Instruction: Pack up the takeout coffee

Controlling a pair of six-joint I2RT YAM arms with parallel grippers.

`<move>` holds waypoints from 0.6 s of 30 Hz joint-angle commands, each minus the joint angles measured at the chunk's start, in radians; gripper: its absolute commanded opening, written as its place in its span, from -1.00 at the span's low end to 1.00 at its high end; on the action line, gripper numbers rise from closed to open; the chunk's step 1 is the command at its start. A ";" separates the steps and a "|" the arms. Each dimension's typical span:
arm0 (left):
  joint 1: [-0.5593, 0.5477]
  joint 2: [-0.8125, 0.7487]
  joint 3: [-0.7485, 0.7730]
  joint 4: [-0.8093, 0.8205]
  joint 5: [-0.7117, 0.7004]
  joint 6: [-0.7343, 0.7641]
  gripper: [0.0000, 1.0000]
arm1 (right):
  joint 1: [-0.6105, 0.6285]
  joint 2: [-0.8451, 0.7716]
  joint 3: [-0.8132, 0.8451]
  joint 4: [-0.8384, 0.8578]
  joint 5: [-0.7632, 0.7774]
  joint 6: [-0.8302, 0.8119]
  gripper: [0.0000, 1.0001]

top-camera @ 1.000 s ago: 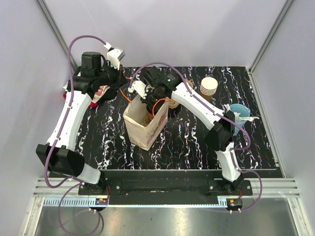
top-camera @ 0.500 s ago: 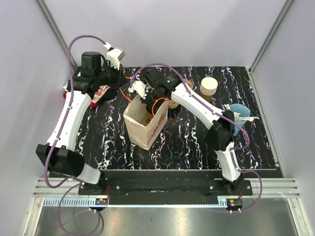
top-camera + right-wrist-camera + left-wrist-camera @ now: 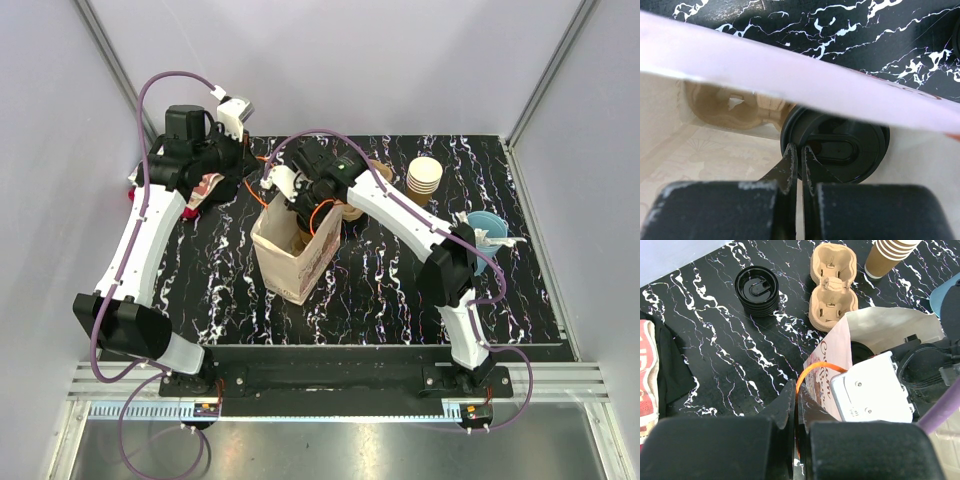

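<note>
Inside the paper bag (image 3: 765, 75), takeout coffee (image 3: 842, 150) just beyond right fingers (image 3: 788, 165), pressed together, left fingers (image 3: 788, 402) likewise

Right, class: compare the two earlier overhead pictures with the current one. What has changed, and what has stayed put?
Nothing visibly changed. The right gripper stays shut in the mouth of the paper bag, at the lid rim of the takeout coffee. The left gripper stays shut, beyond the bag's far-left side. The cup stack has not moved.

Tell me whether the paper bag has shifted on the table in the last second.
No. The paper bag keeps its near corner on the same white veins of the table, and its gap to the stack of paper cups is unchanged.
</note>
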 commanded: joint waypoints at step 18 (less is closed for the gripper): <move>0.004 -0.042 -0.003 0.044 0.023 -0.006 -1.00 | -0.010 -0.055 -0.043 0.066 -0.005 0.020 -1.00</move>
